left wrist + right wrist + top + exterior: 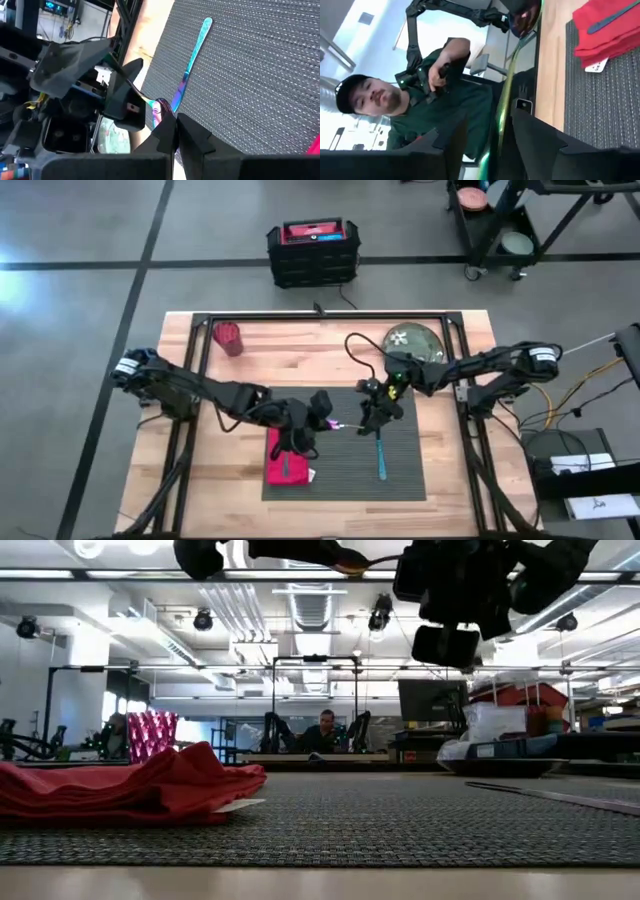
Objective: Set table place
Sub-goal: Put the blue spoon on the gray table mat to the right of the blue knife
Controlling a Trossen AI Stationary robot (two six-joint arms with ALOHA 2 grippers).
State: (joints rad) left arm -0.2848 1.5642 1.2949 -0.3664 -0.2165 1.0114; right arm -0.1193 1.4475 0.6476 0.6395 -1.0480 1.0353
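Table place (345, 483): in the high view the dark grey ribbed mat is lying in the lower centre of the frame, on the light wooden tabletop (300, 355). A red napkin (285, 467) is resting on the mat's left part and a teal utensil (380, 458) is lying right of centre. A green plate (412, 342) is sitting above the mat's right corner and a red cup (228, 337) is standing at upper left. The left gripper (325, 420) and the right gripper (372, 418) are meeting over the mat's upper edge, with an iridescent spoon (347, 426) bridging them.

Low view: the mat is filling the lower half of the frame and the napkin is lying bunched at left. The spoon (352, 558) is hanging at the top edge, between dark gripper bodies.

Left wrist view: the left gripper's fingers (195, 137) are pinching together on the spoon's bowl end at lower centre. The teal utensil is lying flat on the mat, top centre.

Right wrist view: the spoon handle (506, 95) is running up the middle between the right gripper's fingers, which are standing apart and not clamping it. A person in a green shirt (435, 107) is showing at left, beyond the table.
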